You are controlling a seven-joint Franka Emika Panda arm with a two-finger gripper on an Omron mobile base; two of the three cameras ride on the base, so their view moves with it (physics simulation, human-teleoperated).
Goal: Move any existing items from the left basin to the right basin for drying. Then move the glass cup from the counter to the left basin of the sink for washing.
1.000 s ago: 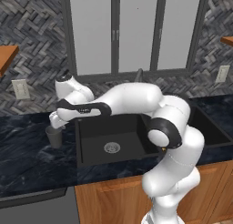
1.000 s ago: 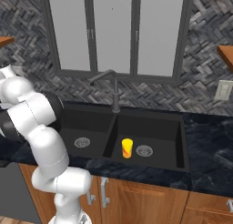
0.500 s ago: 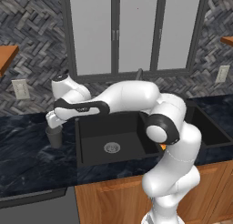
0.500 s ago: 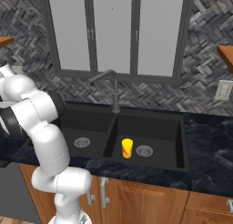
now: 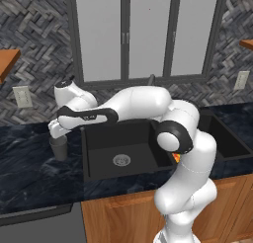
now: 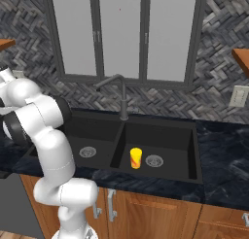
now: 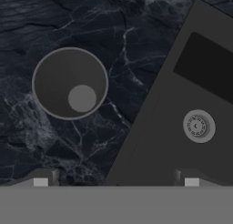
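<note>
Hand view: glass cup (image 7: 70, 83) upright on counter (image 7: 113, 45), grey translucent tumbler, round rim seen from above; left basin (image 7: 182, 127) matte black with silver drain alongside. Gripper (image 7: 116, 181) spread wide, empty, above and off-centre from cup. Yellow chunk (image 6: 135, 158) sits in right basin (image 6: 165, 145). Cup-pickup step likely; next: centre over rim, descend.

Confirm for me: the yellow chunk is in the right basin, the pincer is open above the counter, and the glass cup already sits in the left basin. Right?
Not quite. The glass cup stands upright on the counter, beside the left basin, not in it; the hand view shows this. The rest holds: the yellow chunk is in the right basin, and the pincer is open above the counter.
</note>
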